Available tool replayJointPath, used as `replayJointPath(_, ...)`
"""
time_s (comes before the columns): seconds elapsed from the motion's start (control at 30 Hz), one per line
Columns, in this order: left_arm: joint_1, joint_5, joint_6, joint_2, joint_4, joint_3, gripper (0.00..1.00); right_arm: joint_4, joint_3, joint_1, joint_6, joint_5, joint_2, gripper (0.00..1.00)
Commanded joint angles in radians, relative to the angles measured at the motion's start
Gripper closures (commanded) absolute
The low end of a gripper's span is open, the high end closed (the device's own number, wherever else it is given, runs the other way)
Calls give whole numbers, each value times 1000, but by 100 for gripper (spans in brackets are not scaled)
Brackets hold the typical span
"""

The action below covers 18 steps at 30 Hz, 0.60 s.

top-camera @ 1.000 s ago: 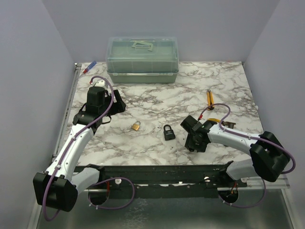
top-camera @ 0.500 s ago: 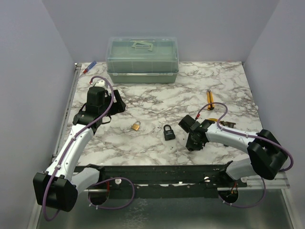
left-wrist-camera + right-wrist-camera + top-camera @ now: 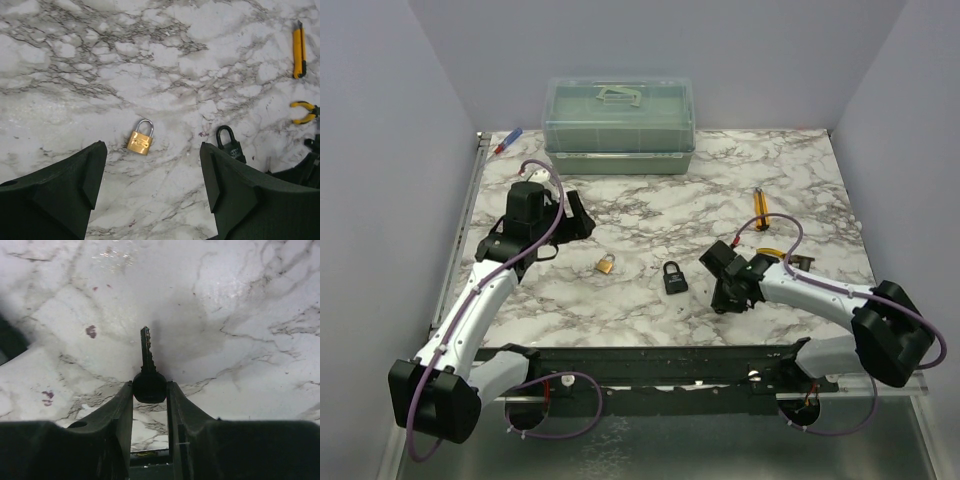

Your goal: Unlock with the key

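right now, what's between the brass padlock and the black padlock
Nothing, just bare marble tabletop between the brass padlock and the black padlock; the left wrist view shows it.

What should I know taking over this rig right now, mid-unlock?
Fingers of the right gripper are shut on the key by its black head, with the shaft sticking out ahead.
The left gripper is open and empty, and the brass padlock lies in front of it.
The black padlock lies flat on the table, shackle closed, nothing touching it.
Done: key grasped.
Left: bring the key to a lock, probably the brass one, insert it and turn.
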State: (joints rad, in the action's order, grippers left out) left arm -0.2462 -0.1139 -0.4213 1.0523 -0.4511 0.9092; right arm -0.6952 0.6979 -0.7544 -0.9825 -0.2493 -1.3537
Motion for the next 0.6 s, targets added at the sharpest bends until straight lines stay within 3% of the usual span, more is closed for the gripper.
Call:
replayJointPath(0.0, -33, -203, -19, 23, 38, 28, 19, 87, -8, -13, 102, -5, 86, 89)
replayJointPath(0.17, -113, -305, -81, 46, 88, 28, 21, 135, 4, -20, 192, 24, 151, 89)
replayJointPath(0.57, -390, -278, -273, 186, 341, -16, 25, 291, -3, -41, 379, 190, 307, 89)
